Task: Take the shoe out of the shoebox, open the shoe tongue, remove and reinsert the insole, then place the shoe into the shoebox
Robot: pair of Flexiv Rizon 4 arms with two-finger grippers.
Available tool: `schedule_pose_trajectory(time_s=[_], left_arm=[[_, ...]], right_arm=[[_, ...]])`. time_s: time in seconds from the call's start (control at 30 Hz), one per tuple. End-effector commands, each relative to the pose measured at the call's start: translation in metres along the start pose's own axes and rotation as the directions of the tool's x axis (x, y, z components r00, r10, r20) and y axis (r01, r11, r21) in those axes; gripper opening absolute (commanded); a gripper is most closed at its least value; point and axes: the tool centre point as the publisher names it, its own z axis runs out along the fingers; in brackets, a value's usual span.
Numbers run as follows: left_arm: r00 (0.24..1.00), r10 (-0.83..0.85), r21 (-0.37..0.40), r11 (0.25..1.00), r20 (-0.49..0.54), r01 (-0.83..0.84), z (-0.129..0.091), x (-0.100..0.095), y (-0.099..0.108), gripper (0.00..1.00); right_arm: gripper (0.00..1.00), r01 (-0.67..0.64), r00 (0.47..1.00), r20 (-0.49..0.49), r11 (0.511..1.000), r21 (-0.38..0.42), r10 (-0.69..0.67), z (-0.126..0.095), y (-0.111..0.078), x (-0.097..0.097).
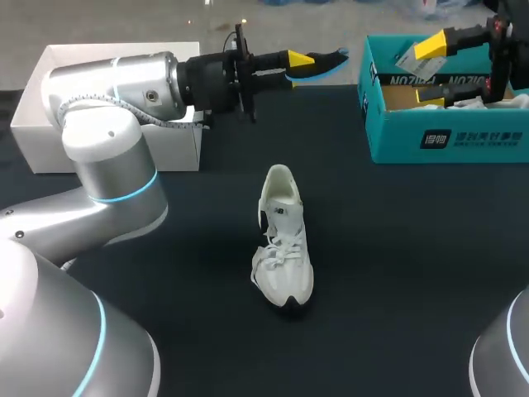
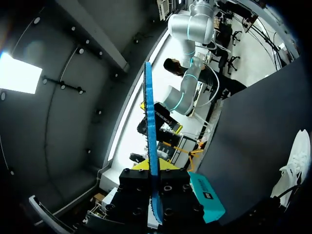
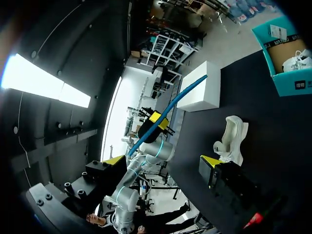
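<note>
Now: both tools are up off the dark surface (image 1: 413,265), and neither one touches the shoe.
Left tool (image 1: 299,59): clenched on the blue insole (image 1: 326,62), with both yellow-tipped fingers pressing its flat sides. In the left wrist view, this tool (image 2: 152,168) grips the insole (image 2: 150,146) edge-on, and the thin strip runs straight out ahead of the fingers.
Right tool (image 1: 430,70): released, fingers spread wide with nothing between them, held above the teal shoebox (image 1: 446,132).
Insole: off the surface. Its free end points from the left tool toward the right tool, with a gap between them. In the right wrist view it is a blue curve (image 3: 165,114) well ahead of the spread fingers.
Shoe (image 1: 285,240): white, standing on its sole on the surface, well apart from both tools and lower than both. Its heel is toward the tools and its toe is away from them.
Shoebox: under the right tool, with a second shoe (image 1: 488,103) lying inside.
White box (image 1: 33,124): behind the left tool, beside its arm.
</note>
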Motion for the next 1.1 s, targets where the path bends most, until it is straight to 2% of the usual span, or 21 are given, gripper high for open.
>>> schedule_pose_trajectory(time_s=[0.03,0.13,0.23,0.3,0.8,0.83,0.87,0.9,0.93,1.0,1.03,1.07,1.1], left_arm=[[0.933,-0.361,0.001,0.933,-0.017,0.361,-0.001,-0.005,-0.001,0.00],[0.830,-0.556,0.031,0.830,-0.044,0.557,-0.007,-0.011,-0.009,0.00],[0.750,-0.654,0.063,0.748,-0.094,0.660,-0.010,-0.014,-0.014,0.00],[0.693,-0.703,0.046,0.696,-0.162,0.717,-0.012,-0.012,-0.017,0.00],[0.693,-0.703,0.046,0.696,-0.162,0.717,-0.012,-0.012,-0.017,0.00],[0.565,-0.803,0.004,0.575,-0.189,0.818,-0.009,-0.007,-0.014,0.00],[0.491,-0.842,-0.023,0.508,-0.223,0.861,-0.006,-0.003,-0.015,0.00],[0.362,-0.908,-0.060,0.381,-0.209,0.923,-0.005,0.001,-0.015,0.00],[0.234,-0.941,-0.091,0.263,-0.245,0.961,-0.003,0.007,-0.016,0.00],[0.125,-0.948,-0.127,0.169,-0.294,0.977,-0.001,0.012,-0.019,0.00],[0.039,-0.942,-0.223,0.119,-0.333,0.967,0.000,0.019,-0.022,0.00],[0.018,-0.936,-0.294,0.129,-0.352,0.947,-0.001,0.023,-0.023,0.00],[0.018,-0.936,-0.294,0.129,-0.352,0.947,-0.001,0.023,-0.023,0.00]], right_arm=[[1.00,-0.001,1.000,0.003,1.000,0.001,0.001,0.001,0.000,0.000],[1.00,-0.001,1.000,0.003,1.000,0.001,0.001,0.001,0.000,0.000],[1.00,-0.001,1.000,0.003,1.000,0.001,0.001,0.001,0.000,0.000],[1.00,-0.001,1.000,0.003,1.000,0.001,0.001,0.001,0.000,0.000],[1.00,-0.001,1.000,0.003,1.000,0.001,0.001,0.001,0.000,0.000],[1.00,-0.001,1.000,0.003,1.000,0.001,0.001,0.001,0.000,0.000],[1.00,-0.001,1.000,0.003,1.000,0.001,0.001,0.001,0.000,0.000],[1.00,-0.001,1.000,0.003,1.000,0.001,0.001,0.001,0.000,0.000],[1.00,-0.001,1.000,0.003,1.000,0.001,0.001,0.001,0.000,0.000],[1.00,-0.001,1.000,0.003,1.000,0.001,0.001,0.001,0.000,0.000],[1.00,-0.001,1.000,0.003,1.000,0.001,0.001,0.001,0.000,0.000],[1.00,-0.001,1.000,0.003,1.000,0.001,0.001,0.001,0.000,0.000],[1.00,-0.001,1.000,0.003,1.000,0.001,0.001,0.001,0.000,0.000]])
